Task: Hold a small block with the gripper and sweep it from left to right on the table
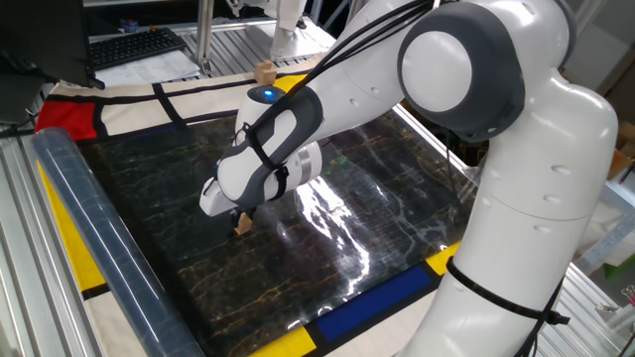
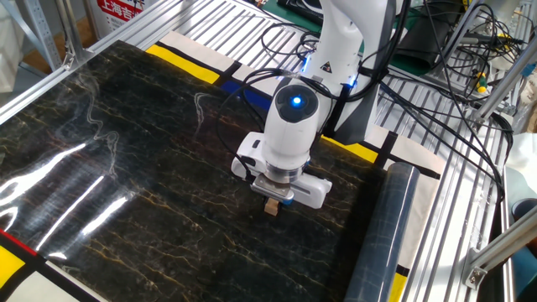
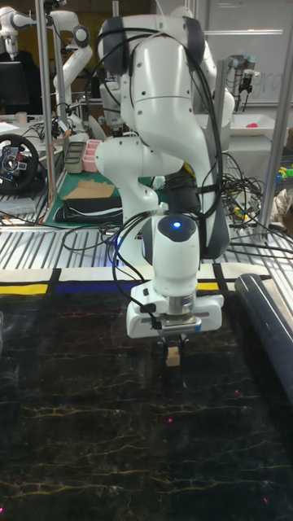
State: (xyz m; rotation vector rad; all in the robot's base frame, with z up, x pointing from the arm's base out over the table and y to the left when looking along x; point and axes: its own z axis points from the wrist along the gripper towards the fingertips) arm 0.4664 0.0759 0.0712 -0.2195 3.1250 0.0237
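With the small block (image 1: 242, 225) pinched between its two black fingers, my gripper (image 2: 272, 202) is clenched on it and points straight down at the table (image 2: 126, 193). The block's underside sits at the glossy black surface; I cannot tell whether it actually touches. From the tall fixed view I see the same tan cube (image 3: 172, 335) poking out just below the fingertips, under the blue-lit wrist. The block is over the marbled sheet's side nearest the clear plastic roll (image 1: 94, 235), which lies along that edge of the table, a little apart from the gripper. In the other fixed view the roll (image 2: 384, 235) runs beside the white hand housing. A slightly larger, paler wooden cube (image 1: 264, 72) stands well apart on the white cloth at the table's far border. Yellow and blue cloth panels (image 1: 397, 288) edge the sheet near the arm's base.
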